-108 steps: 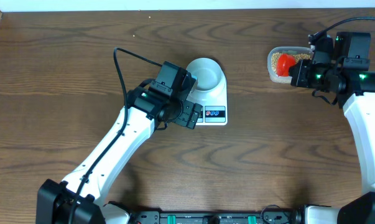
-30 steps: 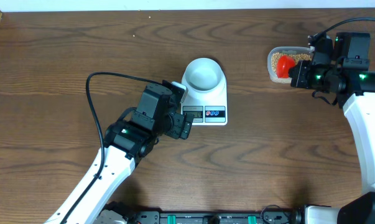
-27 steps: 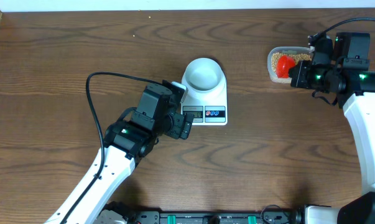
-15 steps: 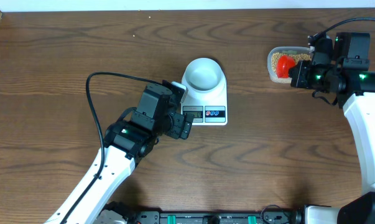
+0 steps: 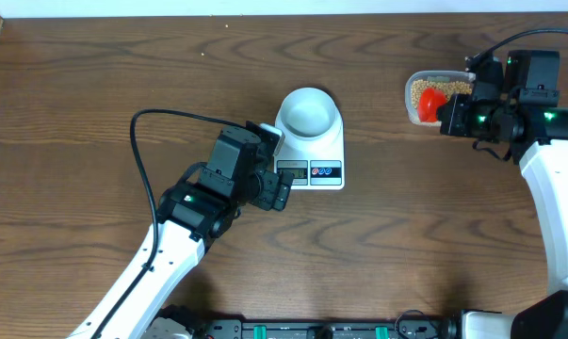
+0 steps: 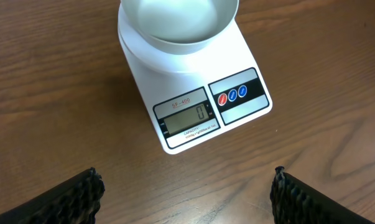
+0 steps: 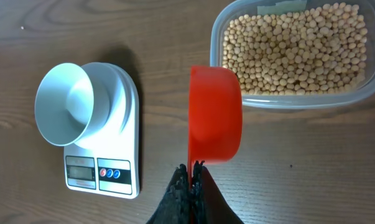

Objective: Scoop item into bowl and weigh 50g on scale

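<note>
The pale blue-white bowl (image 5: pixel 309 111) sits empty on the white scale (image 5: pixel 323 151); both show in the left wrist view, the bowl (image 6: pixel 178 22) and the scale (image 6: pixel 199 112), whose display reads 0. My left gripper (image 6: pixel 186 190) is open and empty, just in front of the scale. The tan beans (image 7: pixel 293 46) fill a clear tub (image 5: pixel 418 104) at the far right. My right gripper (image 7: pixel 191 171) is shut on the red scoop (image 7: pixel 215 115), holding it at the tub's near-left edge, beside the beans. The scoop also shows in the overhead view (image 5: pixel 431 98).
The wooden table's back edge (image 5: pixel 265 13) runs along the top. The left arm's black cable (image 5: pixel 147 132) loops over the table left of the scale. A rail (image 5: pixel 302 330) lies along the front edge.
Since the oldest frame my left arm has pulled back from the scale toward the front left. In the last second nothing has visibly moved.
</note>
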`<action>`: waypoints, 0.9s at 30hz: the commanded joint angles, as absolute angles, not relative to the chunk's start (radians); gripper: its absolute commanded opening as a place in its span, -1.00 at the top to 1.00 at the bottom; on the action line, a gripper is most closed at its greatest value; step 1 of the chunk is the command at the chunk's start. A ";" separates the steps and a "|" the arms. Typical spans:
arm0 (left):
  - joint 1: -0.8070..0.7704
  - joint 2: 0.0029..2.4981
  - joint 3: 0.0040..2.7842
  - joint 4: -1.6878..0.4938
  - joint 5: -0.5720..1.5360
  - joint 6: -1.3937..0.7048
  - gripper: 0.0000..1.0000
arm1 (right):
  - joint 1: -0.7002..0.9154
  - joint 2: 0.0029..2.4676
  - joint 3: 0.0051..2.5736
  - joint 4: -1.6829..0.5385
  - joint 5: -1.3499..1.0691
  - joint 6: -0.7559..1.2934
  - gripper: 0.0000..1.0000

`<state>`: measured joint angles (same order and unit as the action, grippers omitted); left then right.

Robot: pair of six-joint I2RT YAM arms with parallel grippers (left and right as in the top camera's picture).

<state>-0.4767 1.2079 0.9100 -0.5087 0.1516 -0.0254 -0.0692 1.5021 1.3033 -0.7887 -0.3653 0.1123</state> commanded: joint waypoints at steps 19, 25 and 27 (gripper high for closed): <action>-0.472 1.201 0.911 -0.511 0.157 -0.015 -0.76 | -0.075 1.485 1.321 -0.822 -0.364 0.095 0.98; -0.472 1.201 0.911 -0.511 0.157 -0.015 -0.76 | -0.075 1.485 1.321 -0.822 -0.369 0.096 0.98; -0.472 1.201 0.911 -0.511 0.157 -0.015 -0.76 | -0.075 1.485 1.321 -0.820 -0.369 0.095 0.98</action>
<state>-0.4767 1.2079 0.9100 -0.5091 0.1516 -0.0254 -0.0692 1.5021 1.3033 -0.8192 -0.3656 0.1093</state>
